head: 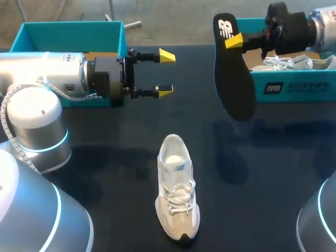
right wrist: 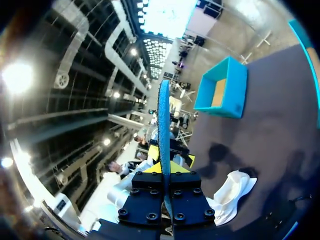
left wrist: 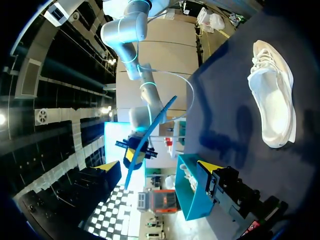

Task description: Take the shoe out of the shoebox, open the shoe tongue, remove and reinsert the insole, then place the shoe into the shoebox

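Tabletop (head: 273,178) carries shoe (head: 177,194); only head view shows insole (head: 233,79) broadside.

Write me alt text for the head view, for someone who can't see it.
The right hand holds a black insole up by one end, beside a teal shoebox with another shoe inside. A white shoe stands on the black table, and the left hand hangs open near a second teal box.

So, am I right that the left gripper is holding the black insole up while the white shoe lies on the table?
Not quite: it is the right gripper that holds the black insole up, as the head view shows; the white shoe does lie on the table.
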`<state>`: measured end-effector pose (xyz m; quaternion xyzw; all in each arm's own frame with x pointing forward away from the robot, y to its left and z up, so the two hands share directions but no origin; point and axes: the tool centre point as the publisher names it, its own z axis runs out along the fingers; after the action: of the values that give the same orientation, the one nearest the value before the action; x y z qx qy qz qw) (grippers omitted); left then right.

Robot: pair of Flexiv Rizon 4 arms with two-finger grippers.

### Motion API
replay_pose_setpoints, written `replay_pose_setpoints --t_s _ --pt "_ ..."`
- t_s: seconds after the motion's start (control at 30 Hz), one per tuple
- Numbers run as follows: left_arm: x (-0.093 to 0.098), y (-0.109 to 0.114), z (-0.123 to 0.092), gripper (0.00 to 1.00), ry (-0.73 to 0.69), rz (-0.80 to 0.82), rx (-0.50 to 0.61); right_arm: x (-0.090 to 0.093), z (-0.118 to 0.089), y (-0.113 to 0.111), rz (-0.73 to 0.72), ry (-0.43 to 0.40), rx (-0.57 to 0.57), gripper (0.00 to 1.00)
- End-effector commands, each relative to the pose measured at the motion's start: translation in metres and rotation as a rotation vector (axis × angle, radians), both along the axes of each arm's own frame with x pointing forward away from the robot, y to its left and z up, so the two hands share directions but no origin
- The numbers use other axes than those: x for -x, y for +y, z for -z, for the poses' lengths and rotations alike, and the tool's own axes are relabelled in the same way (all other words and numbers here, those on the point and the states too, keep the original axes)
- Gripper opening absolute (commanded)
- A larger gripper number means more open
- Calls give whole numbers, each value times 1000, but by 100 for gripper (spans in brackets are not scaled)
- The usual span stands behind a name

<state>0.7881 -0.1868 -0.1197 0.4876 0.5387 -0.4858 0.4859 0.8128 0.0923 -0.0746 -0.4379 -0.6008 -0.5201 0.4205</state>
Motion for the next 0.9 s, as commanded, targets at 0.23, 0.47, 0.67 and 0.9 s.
replay_pose_setpoints --t_s 0.23,0.47,0.67,0.9 --pt "-10 -18 2 100 -67 28 30 -21 18 17 35 129 17 0" --pt "-17 -29 5 100 -75 0 39 -23 28 20 71 247 46 0" --pt "-17 -29 5 100 -75 0 39 -23 28 20 71 247 46 0" --pt "-19 -39 8 100 -71 -1 51 -24 29 22 64 259 30 0"
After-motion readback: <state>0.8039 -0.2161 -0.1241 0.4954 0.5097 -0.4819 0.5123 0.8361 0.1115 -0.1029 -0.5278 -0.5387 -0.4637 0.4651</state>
